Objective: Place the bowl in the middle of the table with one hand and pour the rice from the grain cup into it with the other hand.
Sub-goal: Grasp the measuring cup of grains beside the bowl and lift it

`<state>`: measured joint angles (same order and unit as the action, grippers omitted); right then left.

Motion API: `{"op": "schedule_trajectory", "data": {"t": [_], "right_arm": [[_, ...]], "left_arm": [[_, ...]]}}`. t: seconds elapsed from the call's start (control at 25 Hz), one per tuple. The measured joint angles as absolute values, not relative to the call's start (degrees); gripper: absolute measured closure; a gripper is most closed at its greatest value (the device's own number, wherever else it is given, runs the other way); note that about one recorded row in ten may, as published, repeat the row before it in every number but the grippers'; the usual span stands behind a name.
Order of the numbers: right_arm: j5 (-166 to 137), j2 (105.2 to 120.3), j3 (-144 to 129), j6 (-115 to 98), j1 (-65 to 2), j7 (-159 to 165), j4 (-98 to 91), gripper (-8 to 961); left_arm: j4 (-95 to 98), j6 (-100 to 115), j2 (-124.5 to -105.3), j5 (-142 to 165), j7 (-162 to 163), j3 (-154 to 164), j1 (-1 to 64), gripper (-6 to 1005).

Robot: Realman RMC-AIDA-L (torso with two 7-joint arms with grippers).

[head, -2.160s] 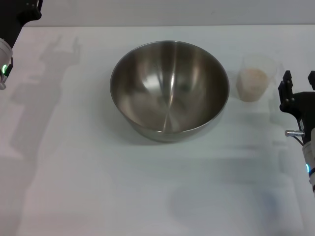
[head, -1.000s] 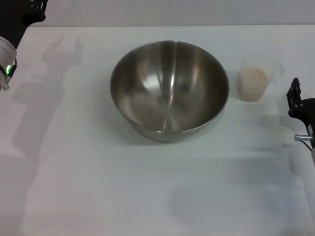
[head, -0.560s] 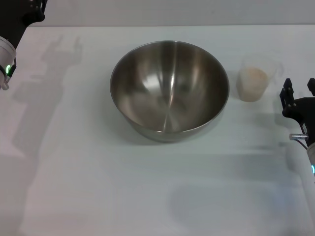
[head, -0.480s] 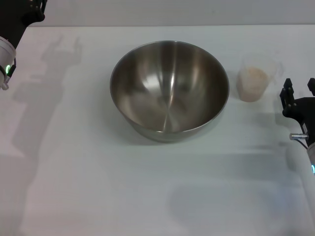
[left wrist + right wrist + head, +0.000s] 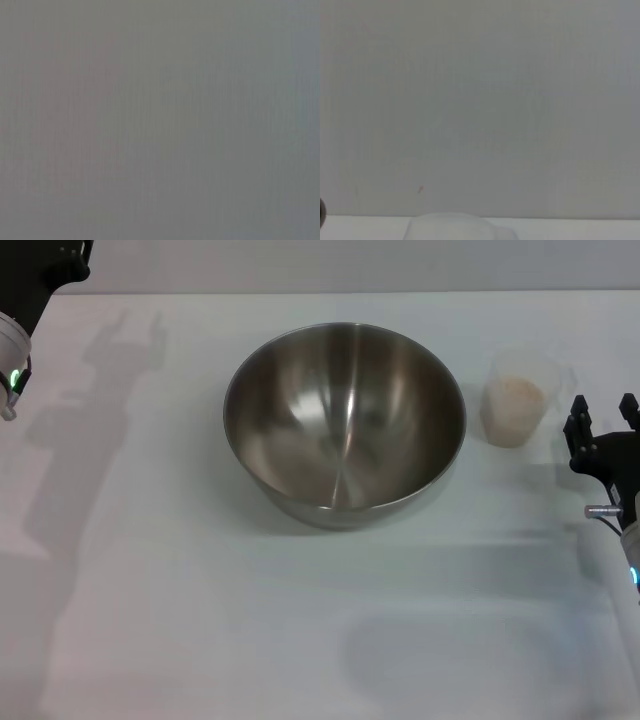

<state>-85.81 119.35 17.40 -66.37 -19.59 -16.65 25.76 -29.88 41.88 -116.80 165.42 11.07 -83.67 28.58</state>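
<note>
Bowl [image 5: 344, 420] sits mid-counter [image 5: 180, 590], grain cup [image 5: 516, 400] at its three o'clock. Your right claw [image 5: 602, 430], fingers apart, hovers near; approach level, grip the cup wall squarely. Left claw: can't tell.

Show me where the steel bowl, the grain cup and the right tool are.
Steel bowl [image 5: 345, 420]: head view, shiny inner wall.
Grain cup [image 5: 515, 405]: head view, clear wall over the rice.
Right tool [image 5: 602, 430]: head view, gap between its two black fingertips.
</note>
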Motion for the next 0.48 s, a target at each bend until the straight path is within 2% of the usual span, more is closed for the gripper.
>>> {"op": "schedule_trajectory", "data": {"t": [0.48], "right_arm": [[-85.78,119.26,17.50,-65.49,-20.47,-16.59,25.41,425]], "left_arm": [[-30.14,42.15,-116.85,165.42,11.07,-84.81,28.56,548]]}}
